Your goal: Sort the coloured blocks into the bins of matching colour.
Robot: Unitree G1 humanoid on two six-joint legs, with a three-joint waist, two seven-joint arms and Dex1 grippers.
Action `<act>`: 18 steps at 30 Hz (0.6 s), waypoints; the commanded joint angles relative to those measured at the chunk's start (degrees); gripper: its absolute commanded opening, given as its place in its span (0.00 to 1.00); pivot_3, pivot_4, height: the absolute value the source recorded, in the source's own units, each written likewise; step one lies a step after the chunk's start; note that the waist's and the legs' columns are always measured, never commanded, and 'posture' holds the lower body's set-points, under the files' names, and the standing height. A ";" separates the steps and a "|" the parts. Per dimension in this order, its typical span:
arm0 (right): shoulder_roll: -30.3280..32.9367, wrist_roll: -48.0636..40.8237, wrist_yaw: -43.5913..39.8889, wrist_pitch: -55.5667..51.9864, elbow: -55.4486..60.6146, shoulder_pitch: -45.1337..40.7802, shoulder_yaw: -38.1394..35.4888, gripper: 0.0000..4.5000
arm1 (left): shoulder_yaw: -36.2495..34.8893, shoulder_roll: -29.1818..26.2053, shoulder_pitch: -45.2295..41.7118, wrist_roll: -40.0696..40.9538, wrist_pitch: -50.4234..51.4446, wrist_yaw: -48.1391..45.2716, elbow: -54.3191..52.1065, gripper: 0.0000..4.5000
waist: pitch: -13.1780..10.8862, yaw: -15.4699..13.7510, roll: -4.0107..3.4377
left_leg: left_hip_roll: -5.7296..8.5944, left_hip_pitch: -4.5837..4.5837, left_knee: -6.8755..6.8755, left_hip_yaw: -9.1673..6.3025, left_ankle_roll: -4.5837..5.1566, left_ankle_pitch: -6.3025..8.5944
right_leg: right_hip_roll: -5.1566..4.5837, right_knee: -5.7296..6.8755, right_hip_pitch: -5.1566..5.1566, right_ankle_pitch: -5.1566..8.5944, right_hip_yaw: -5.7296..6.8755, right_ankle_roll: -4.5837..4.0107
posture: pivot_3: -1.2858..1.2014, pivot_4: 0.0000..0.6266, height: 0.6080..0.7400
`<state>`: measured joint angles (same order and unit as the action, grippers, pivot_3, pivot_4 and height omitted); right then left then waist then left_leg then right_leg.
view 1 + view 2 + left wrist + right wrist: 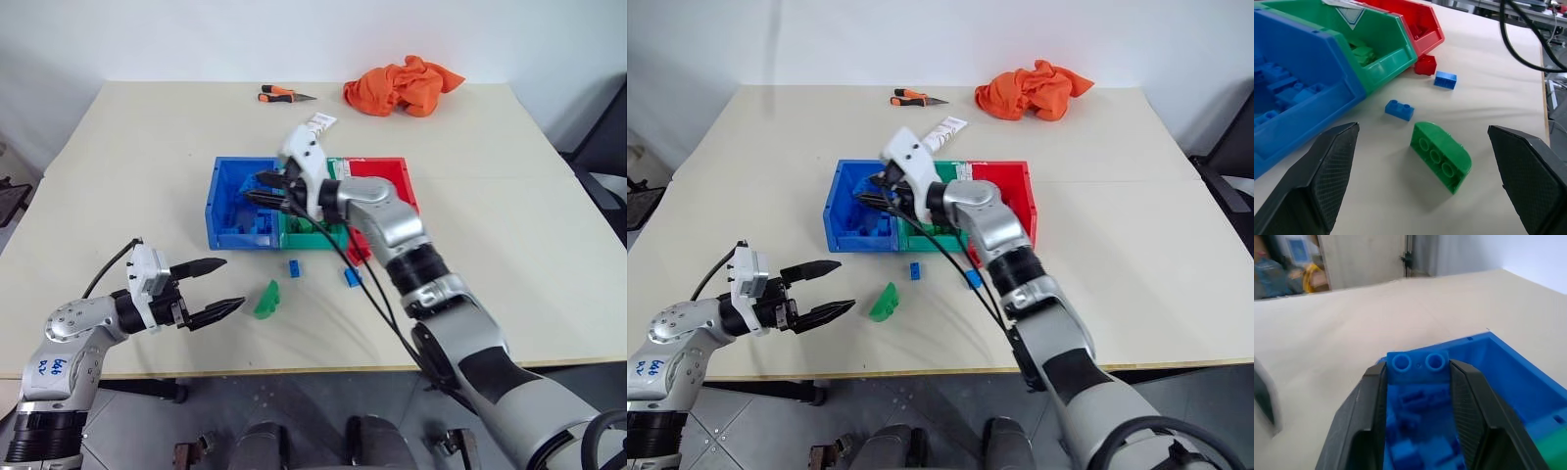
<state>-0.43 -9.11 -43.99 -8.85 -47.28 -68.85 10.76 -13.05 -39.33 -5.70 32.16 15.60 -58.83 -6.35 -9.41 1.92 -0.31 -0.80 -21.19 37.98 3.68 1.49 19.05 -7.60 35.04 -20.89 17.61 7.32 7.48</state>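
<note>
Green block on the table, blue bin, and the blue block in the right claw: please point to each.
green block [1441, 156], left wrist view, its studded face.
blue bin [217, 208], left eye view, its left wall.
blue block [1418, 367], right wrist view, its studded top.

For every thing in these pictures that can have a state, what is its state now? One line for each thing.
Left pincer: open, holds nothing, near the green block.
Right pincer: shut on a blue block, over the blue bin.
Green block: loose on the table, on its side.
Two small blue blocks: loose on the table, outside the bins.
Red block: on the table, against the red bin.
Green bin: holds green blocks.
</note>
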 commanded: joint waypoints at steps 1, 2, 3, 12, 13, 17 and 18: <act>-1.92 2.60 5.19 5.76 -8.78 -4.32 -1.85 0.48 | -0.34 0.10 -0.72 -0.37 -1.00 0.62 -1.98 1.00 | 0.00 0.02 0.01 | 0.00 0.00 0.00 -0.01 0.00 0.00 | 0.01 0.00 -0.01 0.00 -0.01 0.00 | 0.52 0.24 1.00; -2.15 3.25 5.44 6.90 -10.44 -4.96 -1.75 0.54 | -0.34 0.09 -0.83 -0.38 -0.96 0.77 -2.09 1.00 | 0.00 0.03 0.01 | 0.00 0.00 -0.01 -0.03 0.00 0.00 | 0.02 0.00 0.00 0.00 -0.01 0.00 | 0.52 0.24 1.00; -2.34 3.72 5.52 7.94 -11.78 -5.46 -1.72 0.62 | -0.34 0.07 -0.90 -0.37 -0.95 0.86 -2.13 1.00 | 0.00 0.04 0.00 | -0.01 0.00 -0.01 -0.05 -0.01 0.01 | 0.02 0.01 -0.01 0.00 -0.03 0.00 | 0.52 0.24 1.00; 2.32 0.32 -6.03 11.75 -1.37 -1.66 -5.00 0.99 | 0.30 -0.02 -3.57 -0.81 -1.30 -0.25 0.56 1.00 | -0.01 0.57 -0.01 | -0.03 -0.01 -0.05 -0.03 -0.03 0.00 | 0.07 -0.04 -0.01 0.00 -0.08 0.00 | 0.52 0.24 1.00; 4.01 -0.61 -8.17 10.30 2.77 0.34 -5.21 0.99 | 0.52 0.01 -4.13 -0.92 -1.37 -0.51 1.15 1.00 | -0.01 0.53 0.00 | -0.03 0.00 -0.05 -0.03 -0.03 0.00 | 0.07 -0.03 -0.01 0.00 -0.09 0.00 | 0.52 0.24 1.00; 13.33 -5.39 -17.75 1.61 24.10 12.29 -4.46 0.99 | 1.28 0.04 -6.05 -1.50 -2.07 -1.81 3.88 1.00 | 0.00 -0.43 0.02 | 0.00 0.01 -0.02 -0.17 -0.03 0.00 | 0.05 -0.10 0.15 0.00 -0.09 0.00 | 0.52 0.24 1.00; 16.66 -6.79 -19.82 -0.98 30.04 16.25 -4.60 0.99 | 1.51 0.06 -6.56 -1.66 -2.28 -2.16 4.63 1.00 | 0.00 -0.51 0.02 | 0.02 -0.01 -0.01 -0.27 -0.01 0.01 | 0.04 -0.19 0.21 0.00 -0.07 0.00 | 0.52 0.24 1.00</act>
<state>13.70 -13.00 -60.29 -6.62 -25.77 -54.58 6.55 -11.31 -39.12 -11.45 30.84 14.46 -60.15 -1.79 -9.41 1.42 -0.30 -0.73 -21.19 38.00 3.37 1.51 19.07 -7.58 34.84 -20.66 17.60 7.21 7.49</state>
